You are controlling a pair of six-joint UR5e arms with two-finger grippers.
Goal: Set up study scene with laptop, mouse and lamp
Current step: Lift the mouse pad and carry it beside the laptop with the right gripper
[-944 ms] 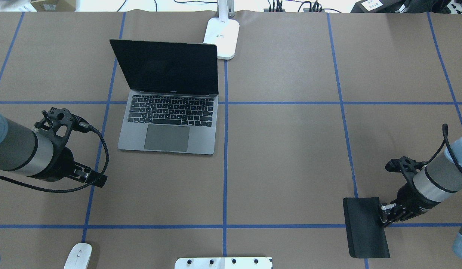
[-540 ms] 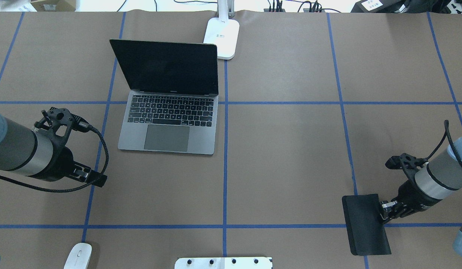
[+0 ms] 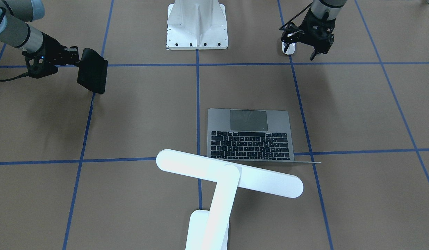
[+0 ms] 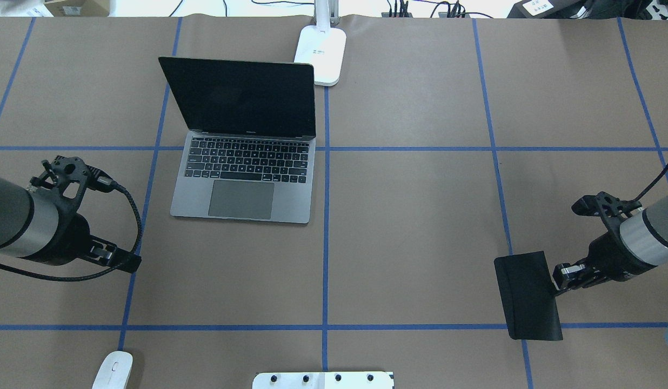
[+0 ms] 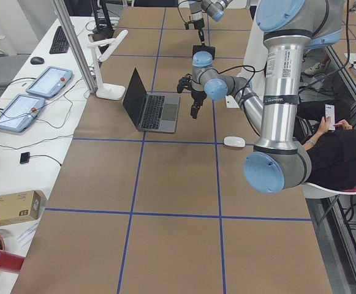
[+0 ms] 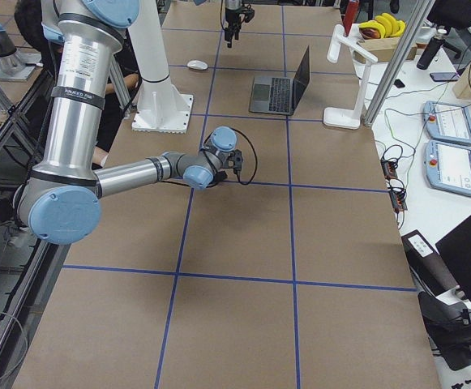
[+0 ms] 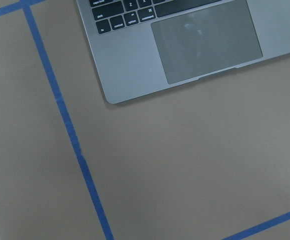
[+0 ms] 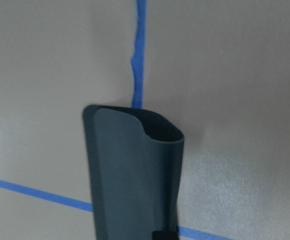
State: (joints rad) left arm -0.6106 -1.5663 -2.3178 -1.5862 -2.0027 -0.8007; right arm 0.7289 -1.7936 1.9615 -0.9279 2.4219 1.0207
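Observation:
The open grey laptop (image 4: 242,178) sits left of the table's centre, and it also shows in the front view (image 3: 249,135). The white lamp (image 3: 228,172) stands beyond it, with its base (image 4: 322,54) at the far edge. The white mouse (image 4: 113,369) lies at the near left edge. My left gripper (image 4: 126,262) hangs open and empty above the table between the laptop and the mouse. In the front view it (image 3: 299,52) partly hides the mouse (image 3: 291,49). My right gripper (image 4: 555,281) is shut on the edge of a thin black mat (image 4: 526,294), which it holds off the table.
The white ribbed pedestal (image 3: 197,24) with bolt holes stands at the robot's side of the table, at mid width. Blue tape lines (image 4: 326,237) cross the brown table. The left wrist view shows the laptop's front corner (image 7: 184,45) and bare table.
My right gripper has lifted the black mat and carried it away from the robot's edge. My left arm has drawn back a little to the left.

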